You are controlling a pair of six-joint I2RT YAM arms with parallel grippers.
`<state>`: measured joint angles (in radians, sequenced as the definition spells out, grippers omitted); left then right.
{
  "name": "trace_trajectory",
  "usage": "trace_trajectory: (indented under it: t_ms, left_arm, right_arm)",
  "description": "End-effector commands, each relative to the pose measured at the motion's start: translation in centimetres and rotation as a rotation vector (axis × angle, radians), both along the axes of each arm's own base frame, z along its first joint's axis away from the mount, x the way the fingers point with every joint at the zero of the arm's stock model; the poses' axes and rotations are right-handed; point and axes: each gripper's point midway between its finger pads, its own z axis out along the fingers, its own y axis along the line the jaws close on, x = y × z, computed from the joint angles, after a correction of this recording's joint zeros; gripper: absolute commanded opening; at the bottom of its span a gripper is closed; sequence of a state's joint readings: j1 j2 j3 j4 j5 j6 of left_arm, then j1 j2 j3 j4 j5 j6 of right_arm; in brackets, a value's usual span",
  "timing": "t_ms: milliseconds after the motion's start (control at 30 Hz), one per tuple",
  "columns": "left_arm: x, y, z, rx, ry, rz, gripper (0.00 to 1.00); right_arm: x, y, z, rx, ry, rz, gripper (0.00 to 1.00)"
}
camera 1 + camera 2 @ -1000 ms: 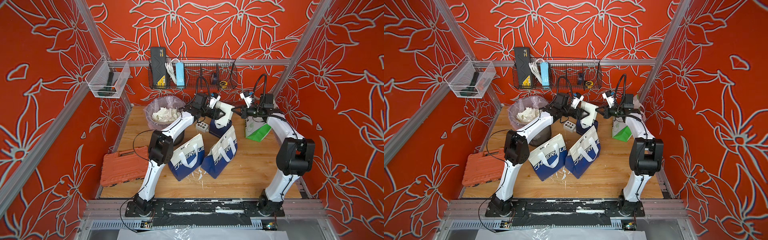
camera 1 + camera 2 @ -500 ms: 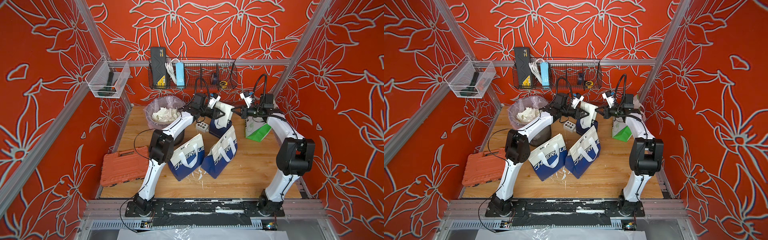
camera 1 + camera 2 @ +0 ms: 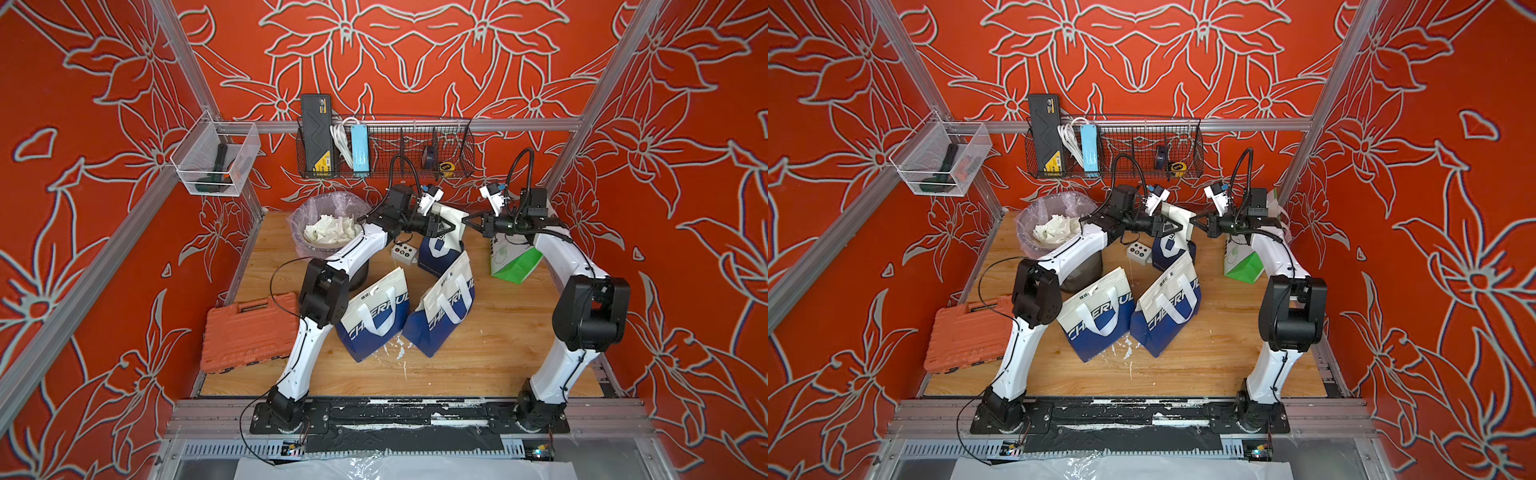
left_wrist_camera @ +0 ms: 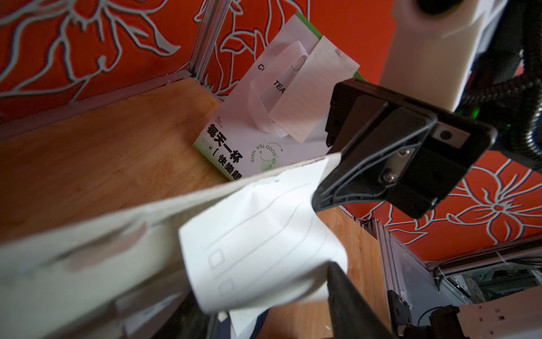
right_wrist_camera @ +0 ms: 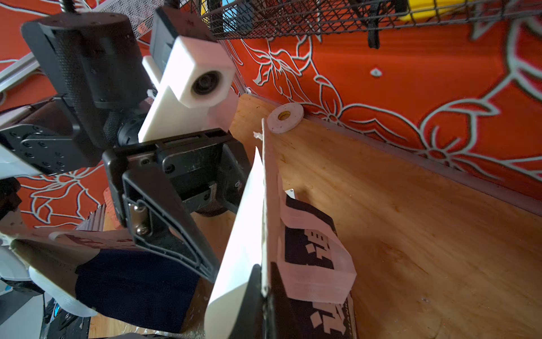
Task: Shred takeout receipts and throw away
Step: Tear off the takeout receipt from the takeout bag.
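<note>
The right gripper (image 5: 264, 293) is found clamped on the rim of the blue-and-white bag (image 5: 308, 255); the takeout receipt (image 4: 258, 234) is noted against that rim, touching one finger of the left gripper (image 3: 449, 226), jaws apart

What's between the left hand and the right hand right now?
A lined white receipt at the rear bag's top edge, which the right hand pinches shut. The left wrist view shows it.

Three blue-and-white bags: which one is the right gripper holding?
The rear bag, behind the others beside the grey button box: the right gripper is shut on its top edge. The front-left bag and front-right bag sit nearer the robot, ungripped.
</note>
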<state>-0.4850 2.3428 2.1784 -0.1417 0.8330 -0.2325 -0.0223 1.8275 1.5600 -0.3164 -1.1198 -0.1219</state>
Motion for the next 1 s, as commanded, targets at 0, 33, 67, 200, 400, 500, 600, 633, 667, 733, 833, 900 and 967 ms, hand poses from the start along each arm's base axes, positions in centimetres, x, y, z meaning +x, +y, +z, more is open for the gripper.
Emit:
trace_trajectory:
  t_ms: [0, 33, 67, 200, 400, 500, 600, 633, 667, 733, 833, 900, 967]
  left_arm:
    - [0.4, -0.6, 1.9, -0.060, -0.038, -0.007, 0.56]
    - [0.5, -0.7, 2.1, -0.072, -0.034, -0.007, 0.51]
    - [0.4, -0.8, 2.3, -0.080, -0.030, -0.010, 0.48]
    - [0.4, -0.9, 2.1, -0.071, -0.033, -0.009, 0.35]
    - [0.6, -0.9, 2.3, -0.063, -0.041, -0.004, 0.06]
    - [0.4, -0.8, 2.8, -0.067, -0.045, -0.007, 0.00]
    - [0.1, -0.7, 3.7, -0.075, -0.058, -0.013, 0.00]
    - [0.0, -0.7, 4.2, -0.080, -0.066, -0.014, 0.00]
    - [-0.2, -0.6, 4.7, -0.084, -0.071, -0.015, 0.00]
    - [-0.3, -0.5, 5.6, -0.092, -0.086, -0.015, 0.00]
    - [-0.4, -0.5, 6.5, -0.098, -0.102, -0.016, 0.00]
    - [-0.5, -0.3, 7.2, -0.104, -0.113, -0.012, 0.00]
    - [-0.6, -0.1, 7.9, -0.107, -0.132, -0.009, 0.00]
  right_arm:
    - [-1.1, 0.4, 0.3, 0.013, -0.008, 0.042, 0.00]
    - [-1.1, 0.5, 0.3, 0.010, -0.008, 0.045, 0.00]
    - [-1.1, 0.6, 0.2, 0.005, -0.008, 0.046, 0.00]
    - [-1.2, 0.6, 0.2, -0.001, -0.009, 0.044, 0.00]
    - [-1.2, 0.6, 0.4, -0.011, -0.020, 0.042, 0.00]
    - [-1.3, 0.4, 0.0, -0.030, -0.017, 0.036, 0.00]
    - [-1.1, 0.1, -0.5, -0.071, -0.027, 0.015, 0.00]
    - [-1.0, 0.0, -0.7, -0.083, -0.031, 0.007, 0.00]
    - [-0.9, -0.2, -1.0, -0.095, -0.029, -0.002, 0.00]
    - [-0.8, -0.3, -1.3, -0.106, -0.026, -0.009, 0.00]
    - [-0.8, -0.4, -1.3, -0.112, -0.031, -0.018, 0.00]
    - [-0.8, -0.6, -1.5, -0.130, -0.032, -0.028, 0.00]
    - [-0.7, -0.9, -1.9, -0.158, -0.029, -0.036, 0.00]
